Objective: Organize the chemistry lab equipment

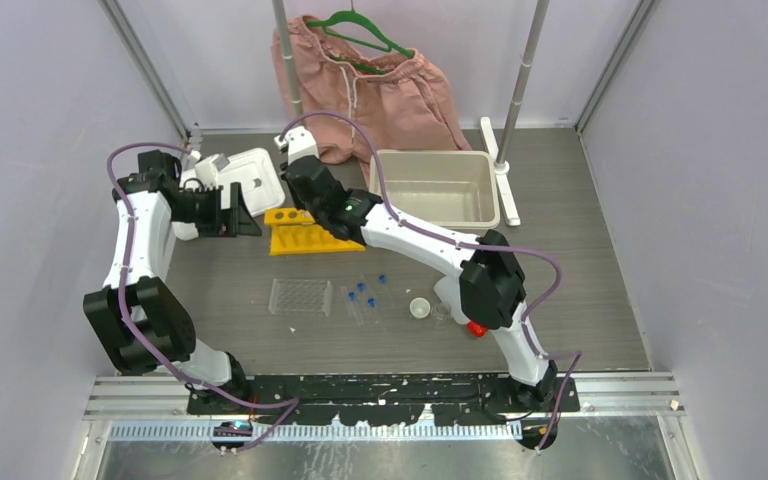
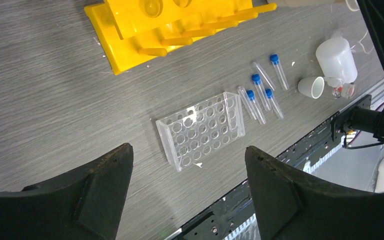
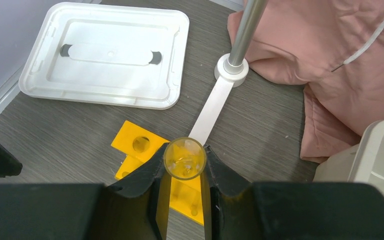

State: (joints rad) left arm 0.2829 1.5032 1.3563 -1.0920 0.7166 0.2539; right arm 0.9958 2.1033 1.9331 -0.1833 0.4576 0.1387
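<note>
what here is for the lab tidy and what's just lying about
Job: yellow holed tube rack, clear plastic grid rack, small clear blue-capped tubes, small white dish, white squeeze bottle.
Lying about: pink shorts on green hanger, beige plastic bin, white plastic lid.

Top cam: fixed, high, behind the arm bases; looks down & fwd over the whole table (image 1: 580, 270) to the back wall. L wrist cam: raised, at back-left, looks down & toward the near edge between L fingers (image 2: 100, 190); mid range. R wrist cam: raised, well above yellow rack (image 3: 135, 142), faces back wall; tube (image 3: 185, 159) in R fingers (image 3: 142, 177) mid-frame. Shared: yellow rack in all 3; grid rack (image 2: 202, 127) & tubes (image 2: 260, 95) in top + L; lid (image 3: 107, 55), shorts (image 3: 330, 60) in top + R.
</note>
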